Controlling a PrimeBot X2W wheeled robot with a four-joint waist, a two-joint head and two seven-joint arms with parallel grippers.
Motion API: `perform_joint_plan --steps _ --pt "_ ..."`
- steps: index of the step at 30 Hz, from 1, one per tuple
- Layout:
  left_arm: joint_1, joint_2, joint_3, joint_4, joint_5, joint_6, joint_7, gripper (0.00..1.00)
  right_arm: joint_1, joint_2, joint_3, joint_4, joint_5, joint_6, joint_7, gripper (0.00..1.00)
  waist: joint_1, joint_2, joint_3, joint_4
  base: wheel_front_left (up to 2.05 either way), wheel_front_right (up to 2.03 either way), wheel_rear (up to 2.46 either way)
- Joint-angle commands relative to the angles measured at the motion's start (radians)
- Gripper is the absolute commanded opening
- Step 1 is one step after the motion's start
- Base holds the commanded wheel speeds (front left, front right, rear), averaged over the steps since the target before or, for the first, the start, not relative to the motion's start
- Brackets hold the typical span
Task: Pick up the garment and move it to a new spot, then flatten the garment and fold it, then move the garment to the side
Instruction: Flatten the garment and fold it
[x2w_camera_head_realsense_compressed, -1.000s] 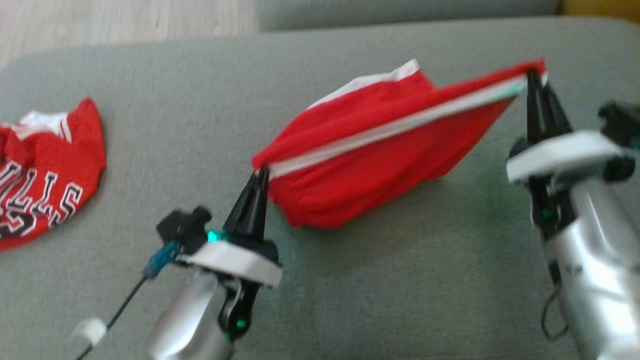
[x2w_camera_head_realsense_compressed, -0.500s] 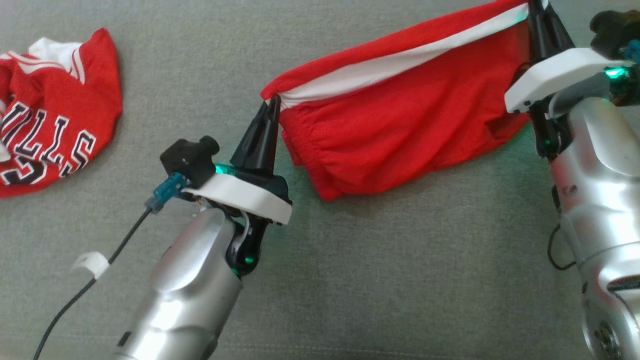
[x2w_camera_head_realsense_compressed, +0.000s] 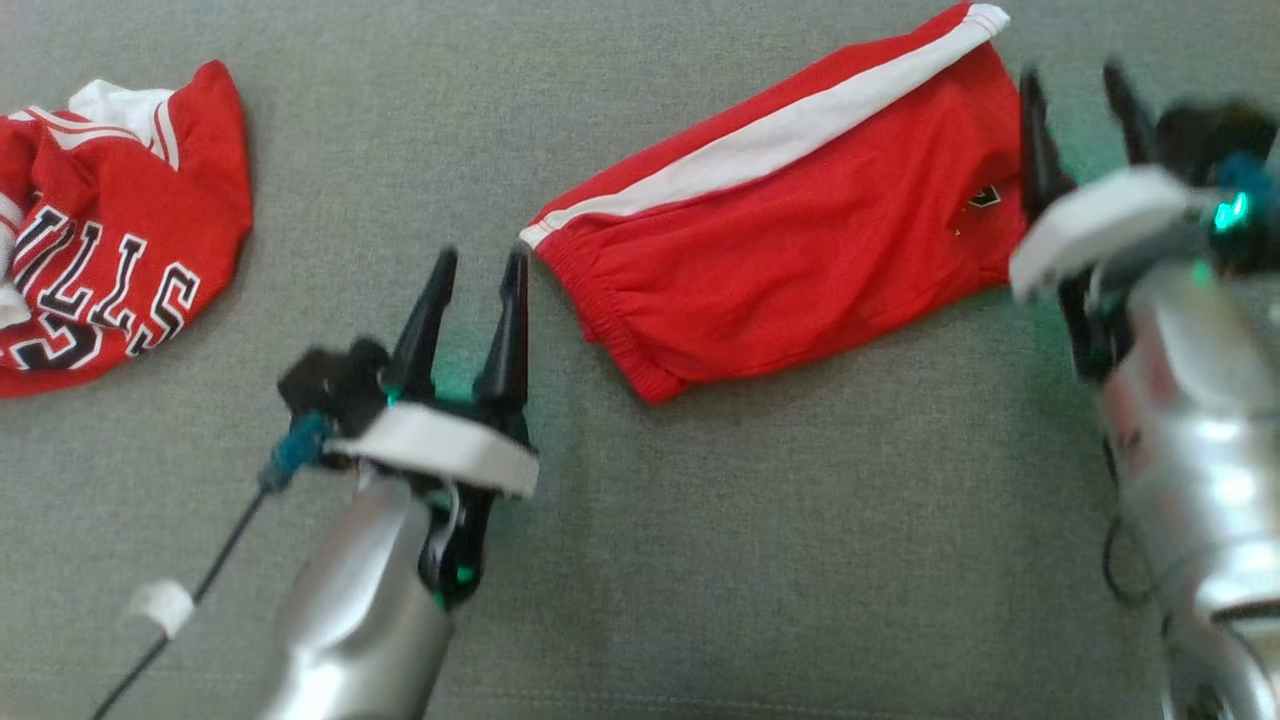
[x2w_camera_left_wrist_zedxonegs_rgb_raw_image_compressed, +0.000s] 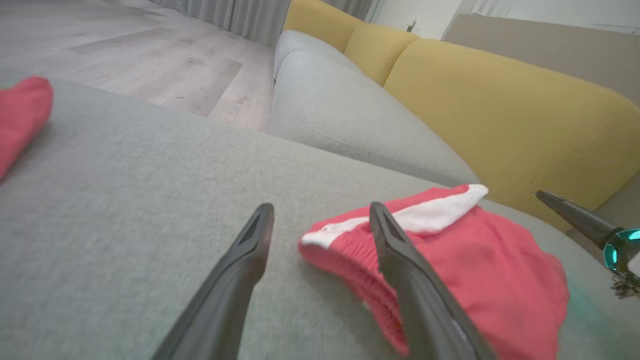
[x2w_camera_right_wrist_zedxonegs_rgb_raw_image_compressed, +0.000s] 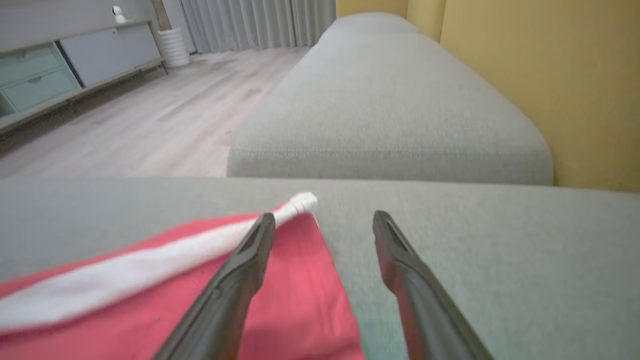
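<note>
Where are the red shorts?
In the head view, the red shorts lie on the grey cushion, right of centre, between the left gripper and the right gripper.

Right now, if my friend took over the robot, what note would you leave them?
Left gripper: open, empty, beside the waistband corner of the shorts.
Right gripper: open, empty, at the shorts' other end.
Shorts: spread out on the grey cushion. A red jersey lies crumpled at the far left.
Done: shorts set down, mostly flat.
Left: fold them, then move them aside.
</note>
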Motion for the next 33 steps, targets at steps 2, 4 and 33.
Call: perform_joint_plan --steps 2,4,33 --pt "0.044 0.014 0.051 -0.053 0.035 0.005 -0.008 1.0 0.056 -0.005 0.015 0.012 -0.036 -0.001 -0.011 1.0 0.0001 0.0 -0.01 0.003 0.0 0.0 0.0" --pt "0.061 0.014 0.056 -0.061 0.044 0.006 -0.008 1.0 0.069 -0.009 0.009 0.03 -0.044 -0.001 -0.011 1.0 0.0001 0.0 -0.013 0.004 0.0 0.0 0.0" --pt "0.149 0.014 0.072 -0.129 0.106 0.007 -0.008 1.0 0.018 0.0 -0.214 0.059 -0.123 -0.001 -0.012 1.0 0.0001 0.0 -0.008 0.082 0.0 0.0 0.0"
